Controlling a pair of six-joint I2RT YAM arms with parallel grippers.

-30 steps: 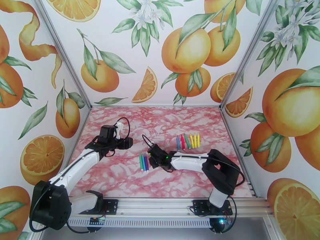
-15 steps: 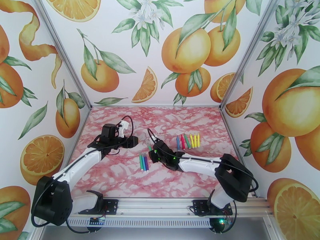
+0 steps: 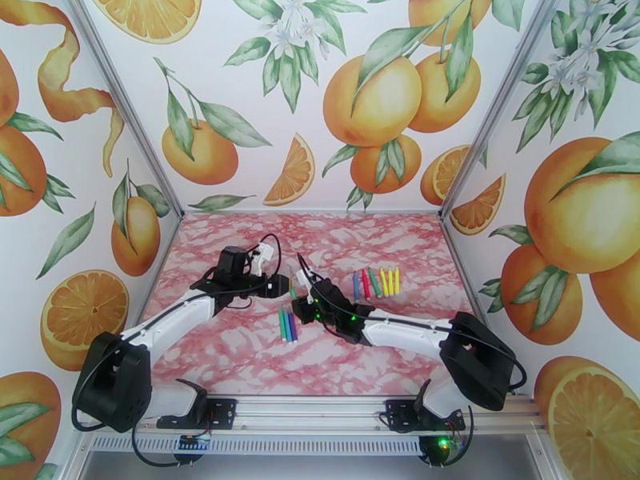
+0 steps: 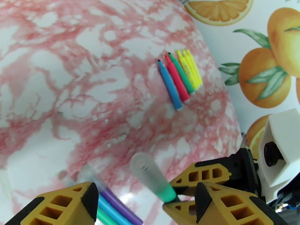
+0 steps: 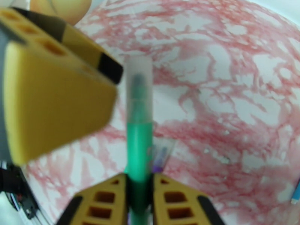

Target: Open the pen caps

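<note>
My right gripper (image 5: 139,184) is shut on a green pen (image 5: 139,147) and holds it up off the table. The pen's translucent cap (image 5: 138,87) points toward my left gripper (image 4: 146,190). The left gripper is open, its yellow fingers (image 4: 67,205) standing either side of that cap (image 4: 148,171) with a gap on both sides. In the top view the two grippers meet at mid-table, left (image 3: 280,286) and right (image 3: 298,302). Three pens, green, blue and purple (image 3: 286,324), lie just in front of them. The purple one carries a clear cap (image 5: 164,152).
A row of several pens (image 3: 376,282), blue, red, green and yellow, lies to the right; their thin tips look bare in the left wrist view (image 4: 180,77). The pink marbled table (image 3: 240,362) is walled on three sides by orange-print panels (image 3: 512,234).
The right gripper carried the green pen up and left from beside the three pens. The left gripper moved right to meet it, and its jaws narrowed around the cap.
</note>
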